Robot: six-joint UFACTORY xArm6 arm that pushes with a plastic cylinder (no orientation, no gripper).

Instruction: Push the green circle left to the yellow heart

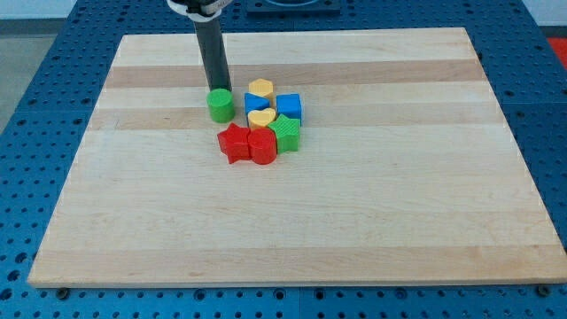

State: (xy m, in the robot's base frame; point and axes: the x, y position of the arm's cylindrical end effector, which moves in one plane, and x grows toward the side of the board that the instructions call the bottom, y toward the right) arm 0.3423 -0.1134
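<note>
One gap matters: green circle (221, 105) sits left of the yellow heart (260, 119); my tip (218, 89) touches its top edge; no jaws here, just a rod.

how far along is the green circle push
Nearly done, I'd judge. The green circle already sits at the view's left of the yellow heart, with only a narrow gap between them. In hand: my tip is right behind the circle on its top side, seemingly touching it. Left: a small nudge to close the gap, if contact is wanted. The heart stays packed among the red, blue and green blocks.
</note>
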